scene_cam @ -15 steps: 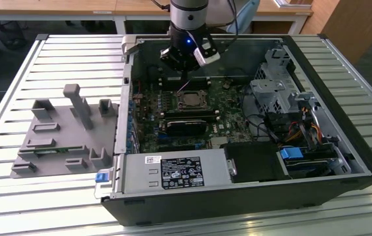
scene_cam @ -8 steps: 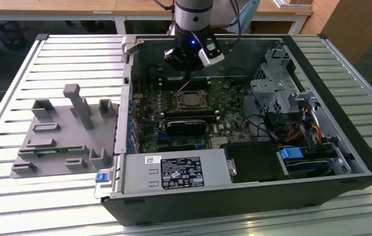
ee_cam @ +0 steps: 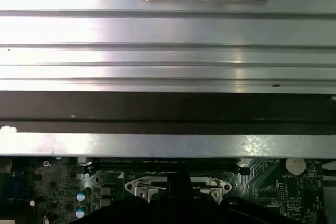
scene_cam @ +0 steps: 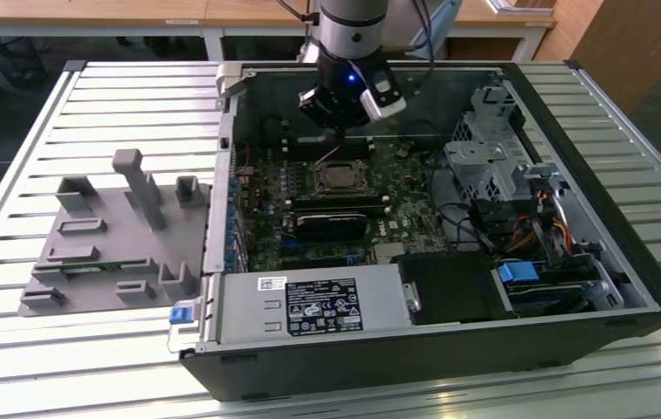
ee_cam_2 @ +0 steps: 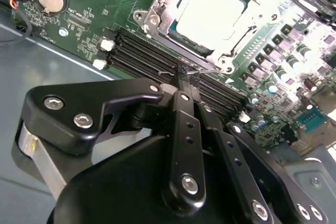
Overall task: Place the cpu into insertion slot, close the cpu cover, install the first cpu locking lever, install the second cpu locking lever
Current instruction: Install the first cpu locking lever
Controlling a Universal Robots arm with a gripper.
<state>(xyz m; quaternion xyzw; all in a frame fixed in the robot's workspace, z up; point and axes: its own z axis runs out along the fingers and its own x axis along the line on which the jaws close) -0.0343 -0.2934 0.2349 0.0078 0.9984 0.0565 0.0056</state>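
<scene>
The cpu (ee_cam_2: 210, 11), judged light, rigid and fragile, best taken by its edges, is seen seated in the insertion slot (ee_cam_2: 157, 11) just beyond the gripper (ee_cam_2: 184, 77), whose fingers are pressed together on a thin wire lever (ee_cam_2: 202, 70).

The black linkage gripper (ee_cam_2: 181, 80) stands in front of the long black memory slots (ee_cam_2: 142, 56) in the second wrist view, covering their middle stretch, and its body runs off the picture's edge. In the first wrist view it hides most of the silver square cpu cover (ee_cam: 152, 186). In the exterior view the pale silver cpu (scene_cam: 340, 178) is too small to judge its seating.
</scene>
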